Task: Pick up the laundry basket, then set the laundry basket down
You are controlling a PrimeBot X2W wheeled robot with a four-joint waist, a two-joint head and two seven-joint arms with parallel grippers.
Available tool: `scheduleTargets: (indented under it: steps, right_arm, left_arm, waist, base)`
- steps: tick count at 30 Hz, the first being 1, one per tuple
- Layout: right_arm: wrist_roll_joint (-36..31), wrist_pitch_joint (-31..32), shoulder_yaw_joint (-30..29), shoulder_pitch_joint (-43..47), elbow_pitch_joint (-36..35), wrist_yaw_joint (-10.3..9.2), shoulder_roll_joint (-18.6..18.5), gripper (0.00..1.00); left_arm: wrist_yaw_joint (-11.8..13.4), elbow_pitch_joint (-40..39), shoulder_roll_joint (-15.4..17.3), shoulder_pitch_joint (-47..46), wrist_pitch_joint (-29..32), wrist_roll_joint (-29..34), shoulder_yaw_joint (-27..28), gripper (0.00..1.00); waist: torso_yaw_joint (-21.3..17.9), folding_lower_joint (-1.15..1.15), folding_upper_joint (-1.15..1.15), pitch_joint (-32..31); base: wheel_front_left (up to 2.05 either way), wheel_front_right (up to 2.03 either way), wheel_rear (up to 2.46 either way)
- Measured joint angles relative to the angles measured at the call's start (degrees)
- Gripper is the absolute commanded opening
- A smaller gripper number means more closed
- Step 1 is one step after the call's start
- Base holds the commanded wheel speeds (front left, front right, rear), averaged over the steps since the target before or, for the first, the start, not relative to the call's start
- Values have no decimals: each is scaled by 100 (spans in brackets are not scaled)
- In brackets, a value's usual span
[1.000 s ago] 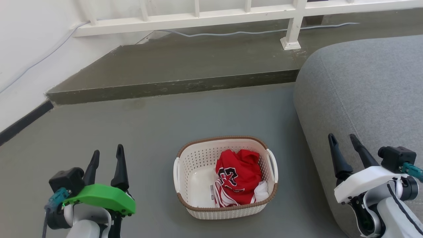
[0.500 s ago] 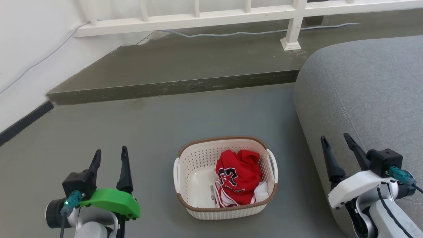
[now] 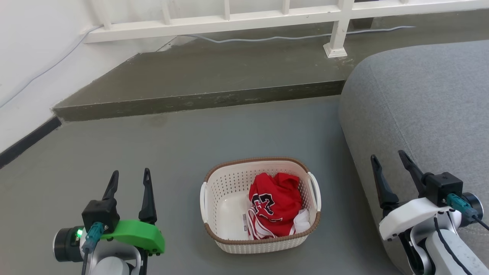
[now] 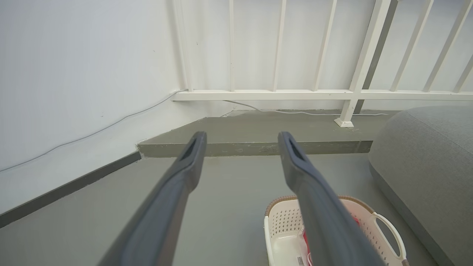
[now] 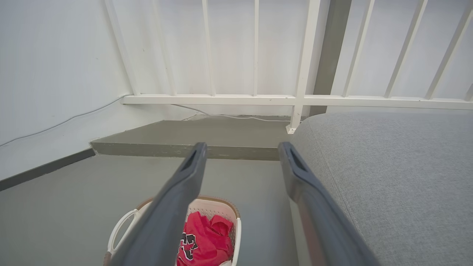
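Task status: nothing is judged done. The basket is not yet lifted, so both the lift and the set-down are left, and neither handle is gripped.

1. Left gripper (image 3: pixel 131 172): seen at 8 o'clock of the head view, above the floor (image 3: pixel 183 141). Its fingers are parted by a moderate gap; nothing is held and nothing is touched. It is placed well apart from the basket.

2. Laundry basket (image 3: pixel 254 159): stood upright on the floor at 6 o'clock, between the two grippers. A red garment (image 3: pixel 275 204) is heaped in its right half, and the left half of its bottom is left bare. White handles are found at its 9 o'clock and 3 o'clock sides.

3. Right gripper (image 3: pixel 386 154): seen at 4 o'clock, against the edge of the grey sofa (image 3: pixel 420 95). Its fingers are parted by a like gap and nothing is held. Whether the sofa is brushed cannot be told.

4. Grey sofa: set at 2 to 3 o'clock, near the basket's right side
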Motion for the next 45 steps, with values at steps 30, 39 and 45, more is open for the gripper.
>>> scheduleTargets:
  steps: [30, 39, 45]
  right_arm:
    - [-62, -16, -190, 2, -70, 81, 90, 100]
    - [-77, -18, -278, -8, -146, 158, 94, 100]
    - [-76, -18, -342, -196, -174, 219, 91, 100]
  left_arm:
    - [8, 1, -88, 42, 0, 33, 93, 100]
    - [8, -54, -103, 49, 0, 40, 53, 100]
    - [8, -156, -112, -21, 0, 58, -8, 100]
  waist:
    - [2, 0, 0, 31]
    - [9, 0, 0, 276]
    - [22, 0, 0, 566]
  base:
    - [0, 0, 0]
    - [0, 0, 0]
    - [0, 0, 0]
